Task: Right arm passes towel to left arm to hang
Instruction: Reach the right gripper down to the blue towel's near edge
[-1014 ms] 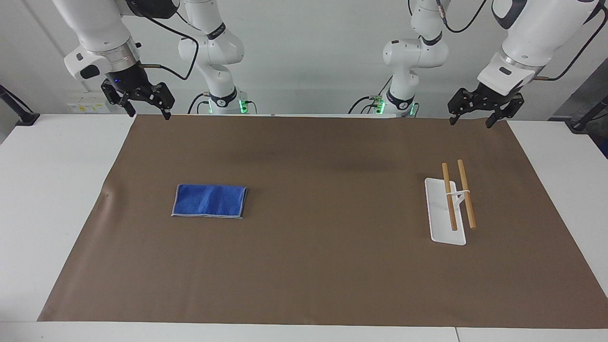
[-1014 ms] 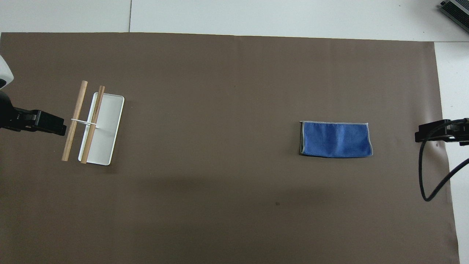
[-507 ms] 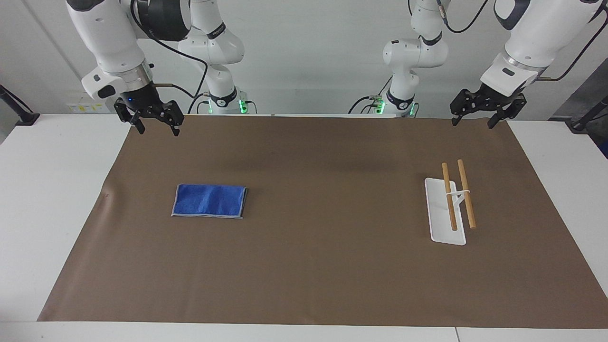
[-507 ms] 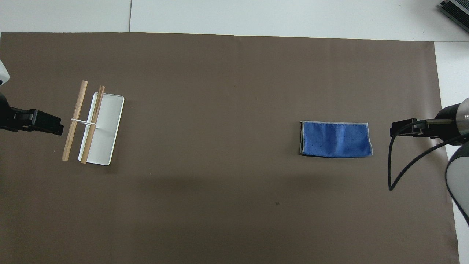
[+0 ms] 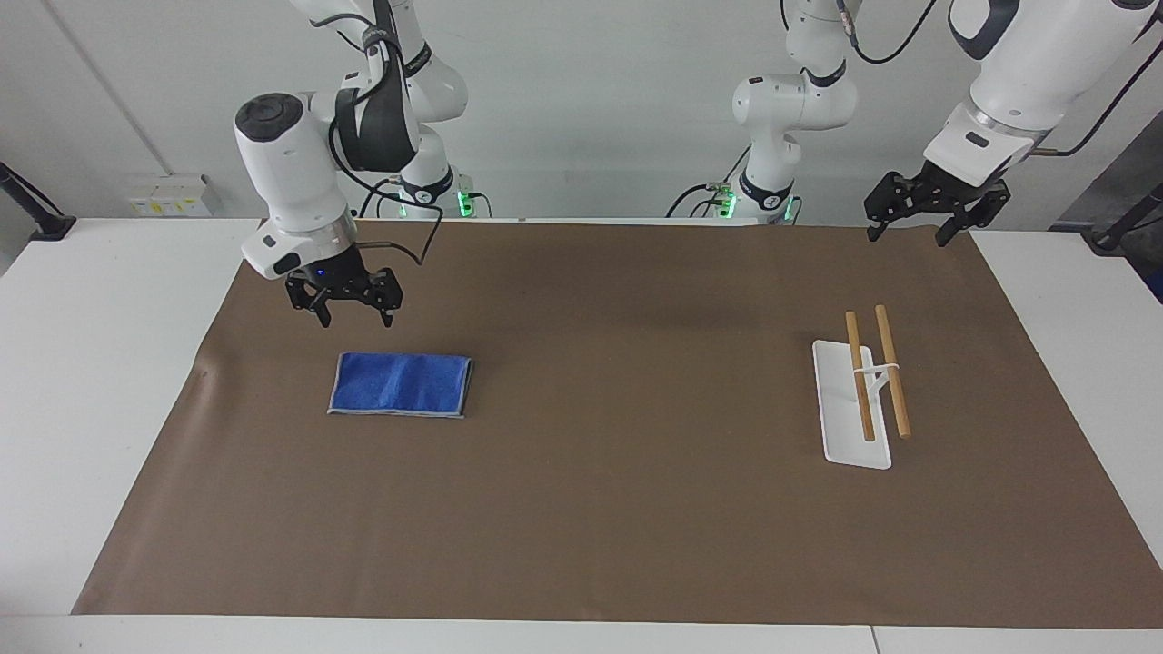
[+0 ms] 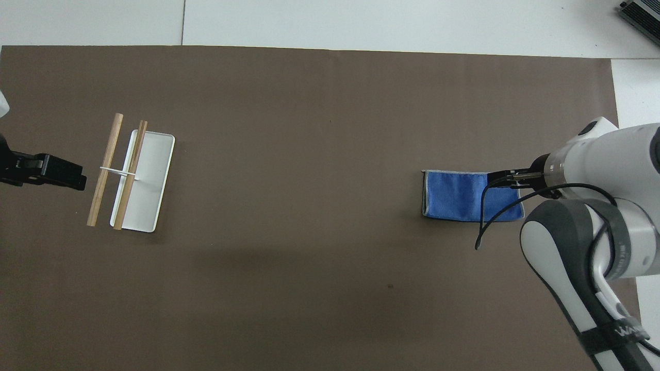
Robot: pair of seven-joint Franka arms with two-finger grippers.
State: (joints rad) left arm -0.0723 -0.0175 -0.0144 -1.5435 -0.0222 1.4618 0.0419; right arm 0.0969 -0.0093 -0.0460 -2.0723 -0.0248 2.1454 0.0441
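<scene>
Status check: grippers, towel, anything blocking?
Right gripper open, above towel, no contact. Left gripper open, waiting. Towel flat, folded. Nothing blocking.

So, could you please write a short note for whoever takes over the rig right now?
Right gripper: open, empty, in the air over the towel's half farther from the robots, not touching it.
Left gripper: open, empty, waiting above the mat's edge at its own end.
Towel: folded flat on the brown mat.
Rack: bare, toward the left arm's end.
Done: nothing gripped yet.
Left: grasp, hand over, hang.
</scene>
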